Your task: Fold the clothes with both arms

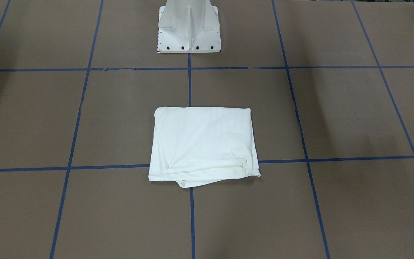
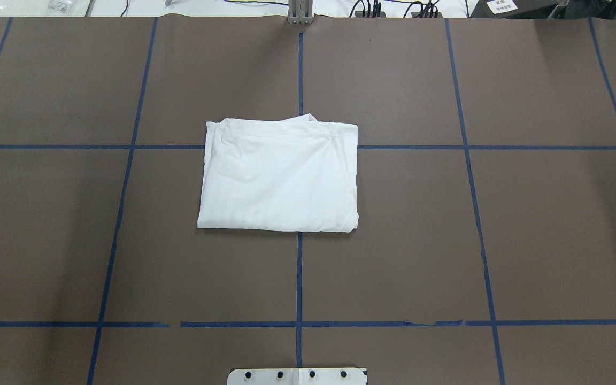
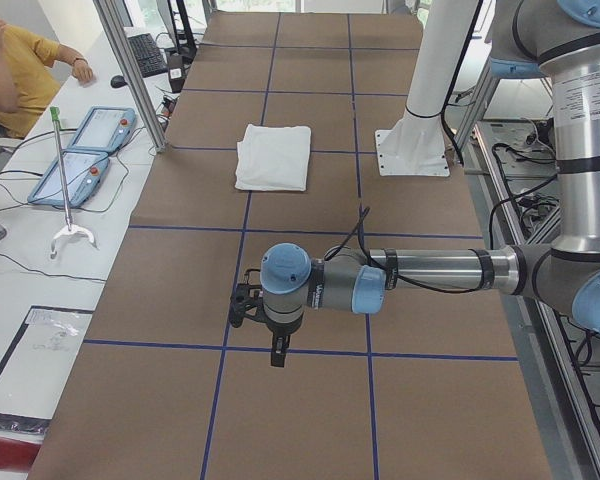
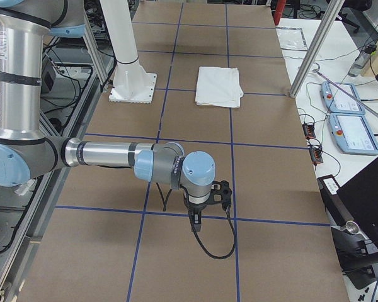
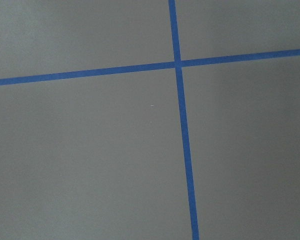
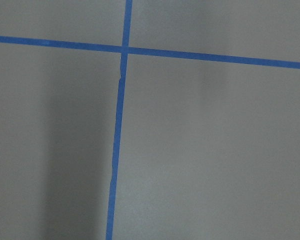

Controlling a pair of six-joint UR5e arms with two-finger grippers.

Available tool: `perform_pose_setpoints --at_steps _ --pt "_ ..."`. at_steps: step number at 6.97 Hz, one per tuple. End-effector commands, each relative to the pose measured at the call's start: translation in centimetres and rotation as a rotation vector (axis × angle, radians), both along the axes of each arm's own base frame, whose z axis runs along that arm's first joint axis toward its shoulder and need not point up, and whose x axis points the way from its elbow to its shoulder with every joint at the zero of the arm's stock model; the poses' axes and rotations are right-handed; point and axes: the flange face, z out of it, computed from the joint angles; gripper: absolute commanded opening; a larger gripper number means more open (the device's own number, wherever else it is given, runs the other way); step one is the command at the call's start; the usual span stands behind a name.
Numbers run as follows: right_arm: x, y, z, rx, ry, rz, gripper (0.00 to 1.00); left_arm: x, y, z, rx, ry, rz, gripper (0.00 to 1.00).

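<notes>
White cotton shirt (image 2: 278, 176) lies folded into a soft, creased rectangle on the matte brown table (image 2: 500, 240). I cannot tell whether the left gripper (image 3: 277, 358) or right gripper (image 4: 194, 225) is open.

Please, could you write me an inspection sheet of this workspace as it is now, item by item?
Surface: brown table with a blue tape grid, flat.
Job's things: white T-shirt folded into a rectangle in the middle, over a tape crossing; one layer sticks out at the far edge.
Clutter: nothing seen on the table.
End effectors: left end effector and right end effector are over bare table, well away from the shirt; open or shut cannot be told.
Cables: a black cable loops under the right wrist.
Surroundings: white pedestal; two pendants on a side bench; a person seated there.
</notes>
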Motion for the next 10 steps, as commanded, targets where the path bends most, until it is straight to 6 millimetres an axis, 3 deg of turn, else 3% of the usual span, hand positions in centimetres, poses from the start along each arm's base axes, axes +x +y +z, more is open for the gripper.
perform_pose_setpoints --at_steps 1,4,10 --pt "-0.1 -0.1 -0.2 0.004 -0.005 -0.001 1.0 -0.1 0.2 0.2 -0.01 -0.001 -0.003 1.0" --pt "-0.1 -0.1 -0.3 0.003 -0.007 0.0 1.0 0.0 1.2 1.0 -0.025 -0.001 0.0 1.0" --pt "-0.1 0.1 -0.1 0.001 -0.007 0.002 1.0 -0.1 1.3 0.5 -0.015 -0.001 -0.001 1.0"
